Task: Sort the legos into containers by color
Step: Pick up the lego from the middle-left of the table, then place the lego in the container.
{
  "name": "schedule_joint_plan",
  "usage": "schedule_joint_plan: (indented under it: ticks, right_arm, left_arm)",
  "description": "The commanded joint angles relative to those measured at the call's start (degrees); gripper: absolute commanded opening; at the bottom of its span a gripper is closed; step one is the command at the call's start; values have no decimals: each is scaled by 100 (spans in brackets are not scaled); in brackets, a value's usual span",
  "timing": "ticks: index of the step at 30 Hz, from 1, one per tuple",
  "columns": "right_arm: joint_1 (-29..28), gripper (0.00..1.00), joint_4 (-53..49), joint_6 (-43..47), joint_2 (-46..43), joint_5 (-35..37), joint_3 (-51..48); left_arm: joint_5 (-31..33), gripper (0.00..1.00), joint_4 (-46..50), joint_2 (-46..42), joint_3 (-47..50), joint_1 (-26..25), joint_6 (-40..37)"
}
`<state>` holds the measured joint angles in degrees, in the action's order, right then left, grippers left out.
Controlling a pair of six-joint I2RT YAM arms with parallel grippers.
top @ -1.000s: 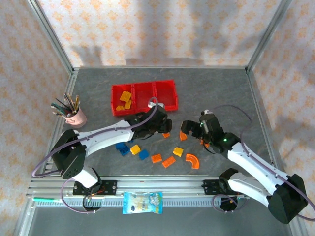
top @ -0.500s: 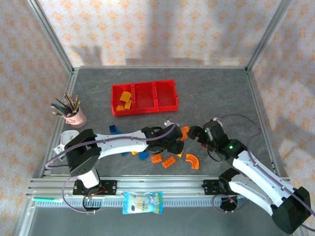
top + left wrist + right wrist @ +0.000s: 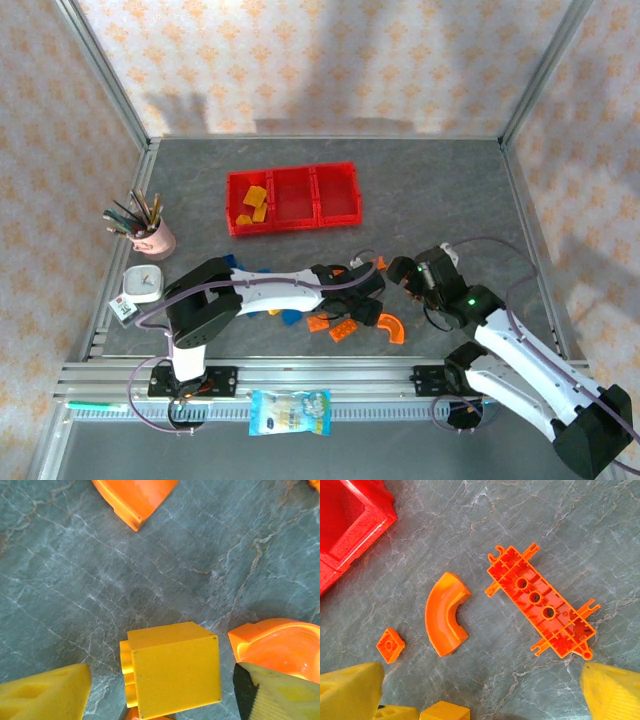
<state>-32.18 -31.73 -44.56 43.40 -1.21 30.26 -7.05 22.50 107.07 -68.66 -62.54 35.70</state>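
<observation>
The red containers [image 3: 292, 198] stand at the back, their left bin holding yellow legos [image 3: 250, 205]; one red corner [image 3: 350, 525] is in the right wrist view. My left gripper [image 3: 368, 303] [image 3: 160, 690] is open and straddles a yellow lego [image 3: 170, 667] lying on the table, with a gap on each side. An orange arc [image 3: 277, 647] lies just right of it. My right gripper [image 3: 402, 270] [image 3: 480, 690] is open and empty, above an orange arc [image 3: 445, 615], a flat orange piece [image 3: 540, 602] and a small orange square [image 3: 390, 645].
Loose orange legos [image 3: 343, 330] and blue ones [image 3: 290, 317] lie under the left arm. A pink pen cup [image 3: 153, 238] and a white box [image 3: 142, 284] stand at the left. A snack packet [image 3: 290, 412] lies on the front rail.
The left arm swung from beside the containers down and right to the loose legos, and its gripper now straddles a yellow one. The right gripper drew back slightly towards the near edge, still open.
</observation>
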Motion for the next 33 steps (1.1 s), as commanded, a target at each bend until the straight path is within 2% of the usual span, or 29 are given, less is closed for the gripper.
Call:
schedule_joint_plan:
  ticks: [1, 11, 16, 21, 26, 33]
  right_arm:
    - [28, 100, -72, -67, -112, 214, -42]
    - [28, 100, -40, 41, -156, 171, -33]
    - [28, 100, 140, 187, -173, 36, -27]
    - [28, 100, 455, 687, -174, -374, 85]
    - [28, 100, 780, 1359, -127, -817, 322]
    - [28, 100, 1901, 2225, 370, -1992, 466]
  left_arm:
    - [128, 72, 26, 157, -194, -34, -142]
    - [264, 52, -54, 327, -214, -6, -111]
    - [248, 45, -114, 72, -83, 49, -82]
    - [213, 43, -179, -375, 143, 191, -35]
    - [356, 42, -168, -1131, 574, 562, 70]
    - [1043, 39, 143, -2106, 822, 1581, -5]
